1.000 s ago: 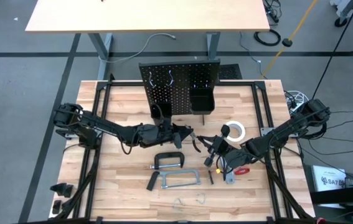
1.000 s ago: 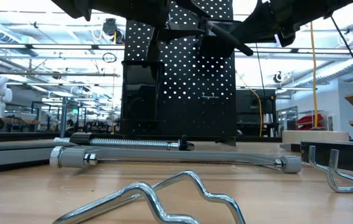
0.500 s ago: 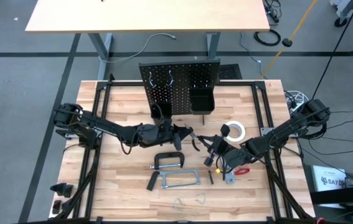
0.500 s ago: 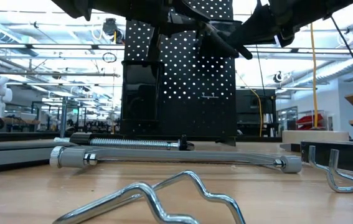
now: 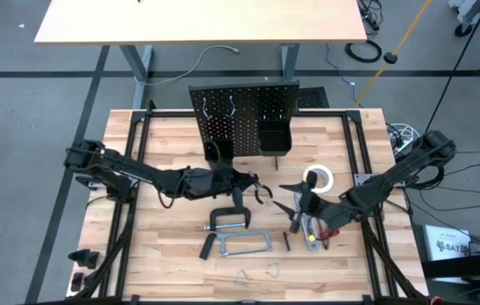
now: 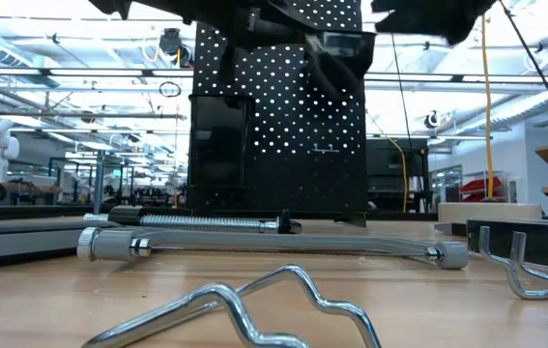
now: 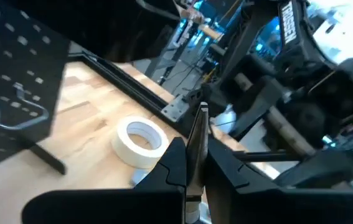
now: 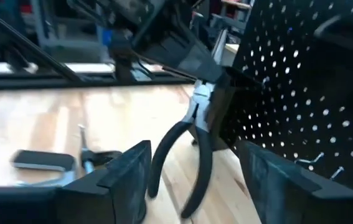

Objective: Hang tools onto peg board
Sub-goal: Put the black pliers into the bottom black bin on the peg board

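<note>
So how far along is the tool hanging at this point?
Early. No tool visibly hangs on the black perforated peg board. The left gripper holds black-handled pliers; the right gripper is open. The black C-clamp, grey hacksaw and white tape roll remain on the table.

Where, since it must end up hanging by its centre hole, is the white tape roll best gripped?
Grip the white tape roll across its ring wall, one finger down in the hole and one outside, coming from straight above. It lies flat on the tan wooden tabletop with the hole facing up, so the wall is the only narrow part on offer. The right gripper, jaws open, is probably best placed.
</note>
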`<state>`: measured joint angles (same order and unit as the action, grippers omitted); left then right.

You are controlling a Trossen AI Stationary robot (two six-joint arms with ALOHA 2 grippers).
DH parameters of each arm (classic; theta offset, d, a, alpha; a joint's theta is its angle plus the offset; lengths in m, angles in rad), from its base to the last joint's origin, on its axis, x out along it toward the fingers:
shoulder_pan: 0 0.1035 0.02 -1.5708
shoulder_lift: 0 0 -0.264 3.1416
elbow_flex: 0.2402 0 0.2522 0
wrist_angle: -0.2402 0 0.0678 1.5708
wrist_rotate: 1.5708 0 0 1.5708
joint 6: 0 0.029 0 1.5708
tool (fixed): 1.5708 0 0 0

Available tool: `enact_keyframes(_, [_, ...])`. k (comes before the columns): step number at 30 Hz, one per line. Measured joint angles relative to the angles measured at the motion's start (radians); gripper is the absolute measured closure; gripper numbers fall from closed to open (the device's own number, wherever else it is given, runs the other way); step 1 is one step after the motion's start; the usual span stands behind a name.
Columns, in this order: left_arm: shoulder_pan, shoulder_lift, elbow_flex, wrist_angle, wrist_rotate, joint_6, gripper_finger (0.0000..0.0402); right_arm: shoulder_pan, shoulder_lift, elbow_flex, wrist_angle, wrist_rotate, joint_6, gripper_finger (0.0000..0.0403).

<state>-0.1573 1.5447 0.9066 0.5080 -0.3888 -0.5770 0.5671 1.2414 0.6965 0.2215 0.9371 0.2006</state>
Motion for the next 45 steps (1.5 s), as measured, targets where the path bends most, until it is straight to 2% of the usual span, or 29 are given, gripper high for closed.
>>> enact_keyframes(6, [-0.023, -0.140, 0.000, -0.172, -0.061, 0.076, 0.0379, 0.055, -0.109, 0.000, -0.117, 0.003, 0.054, 0.0170])
enact_keyframes(12, [-0.043, -0.278, 0.000, -0.346, -0.177, 0.161, 0.0379, 0.066, -0.122, 0.000, -0.153, 0.003, 0.086, 0.0172])
enact_keyframes(22, [-0.018, -0.398, 0.000, -0.435, -0.283, 0.410, 0.0379, 0.065, -0.115, 0.000, -0.151, 0.004, 0.087, 0.0172])
enact_keyframes(32, [0.079, -0.433, 0.000, -0.501, -0.280, 0.495, 0.0379, 0.065, -0.115, 0.000, -0.151, 0.003, 0.086, 0.0172])
enact_keyframes(39, [0.154, -0.433, 0.000, -0.643, -0.181, 0.384, 0.0379, 0.065, -0.115, 0.000, -0.152, 0.003, 0.086, 0.0172])
enact_keyframes(45, [0.197, -0.433, 0.000, -0.657, -0.086, 0.372, 0.0379, 0.065, -0.115, 0.000, -0.152, 0.003, 0.087, 0.0172])
